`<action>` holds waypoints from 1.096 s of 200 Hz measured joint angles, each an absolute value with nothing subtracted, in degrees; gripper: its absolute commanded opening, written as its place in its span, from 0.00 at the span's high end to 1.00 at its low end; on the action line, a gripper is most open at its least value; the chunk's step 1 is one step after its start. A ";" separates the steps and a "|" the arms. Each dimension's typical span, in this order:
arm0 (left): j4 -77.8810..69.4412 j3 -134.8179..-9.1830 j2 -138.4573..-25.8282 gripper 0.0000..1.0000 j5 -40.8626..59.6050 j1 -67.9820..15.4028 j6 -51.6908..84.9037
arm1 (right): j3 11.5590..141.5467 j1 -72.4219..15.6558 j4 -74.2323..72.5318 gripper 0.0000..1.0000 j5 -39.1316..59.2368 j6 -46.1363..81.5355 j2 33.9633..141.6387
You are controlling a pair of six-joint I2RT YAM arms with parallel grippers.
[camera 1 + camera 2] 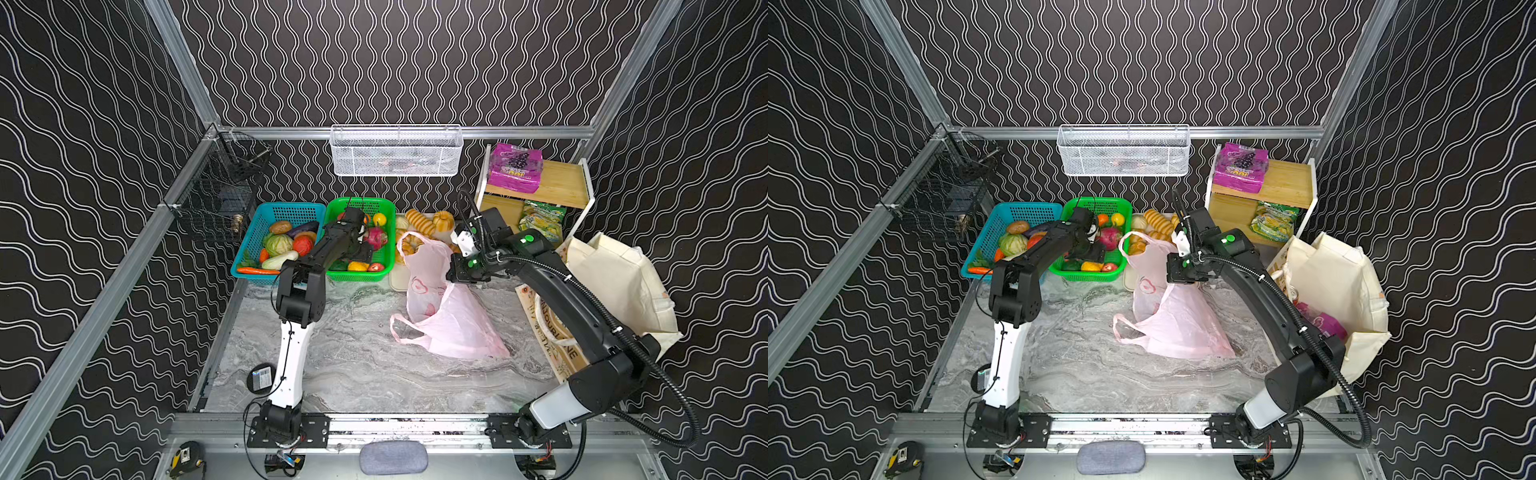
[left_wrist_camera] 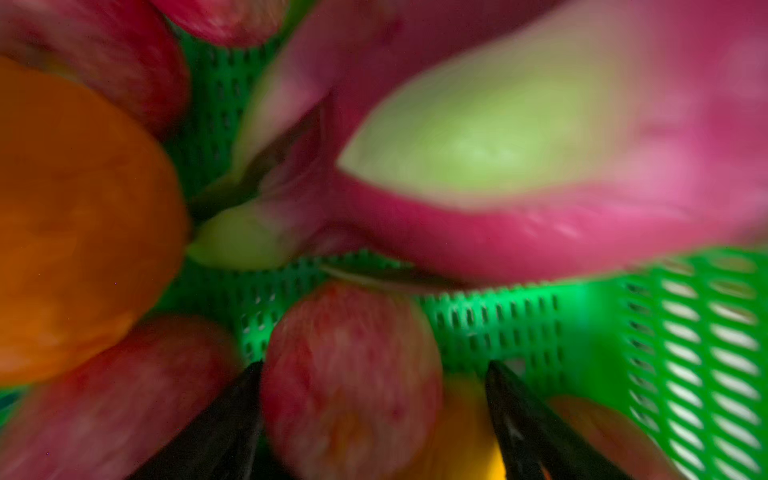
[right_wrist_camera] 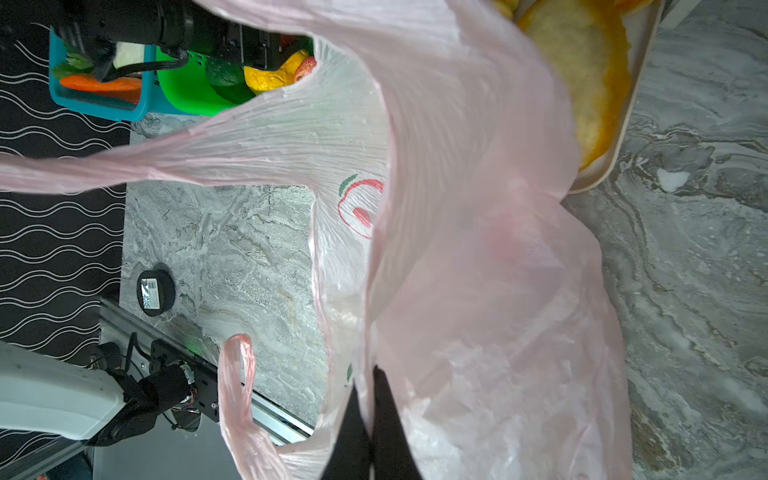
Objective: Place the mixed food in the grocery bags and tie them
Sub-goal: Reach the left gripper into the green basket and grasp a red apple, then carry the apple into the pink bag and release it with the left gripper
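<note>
My left gripper (image 2: 374,365) is down in the green basket (image 2: 582,316), open, its fingers on either side of a small round red toy fruit (image 2: 349,374). One finger touches the fruit and the other stands apart from it. The pink dragon fruit (image 1: 376,237) lies just beyond, with an orange fruit (image 2: 75,216) beside it. My right gripper (image 3: 370,374) is shut on the rim of the pink plastic bag (image 1: 449,320), lifting one side off the table. The cream tote (image 1: 1341,270) slumps at the right with a purple packet (image 1: 1320,324) inside. Another purple packet (image 1: 515,166) and a green-yellow snack bag (image 1: 542,220) sit on the wooden shelf (image 1: 561,183).
A blue basket (image 1: 286,208) of vegetables stands left of the green one. Bread loaves (image 1: 419,224) lie on a tray behind the pink bag. A brown lettered paper bag (image 1: 544,332) lies under the right arm. A white wire basket (image 1: 395,151) hangs on the back wall.
</note>
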State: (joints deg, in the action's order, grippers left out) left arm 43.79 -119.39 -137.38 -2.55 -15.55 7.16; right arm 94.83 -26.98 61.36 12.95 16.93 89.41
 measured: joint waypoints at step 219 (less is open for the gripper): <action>25.02 -74.08 -77.14 0.71 9.04 -22.79 18.68 | 91.53 -26.17 55.66 1.00 14.48 19.62 88.86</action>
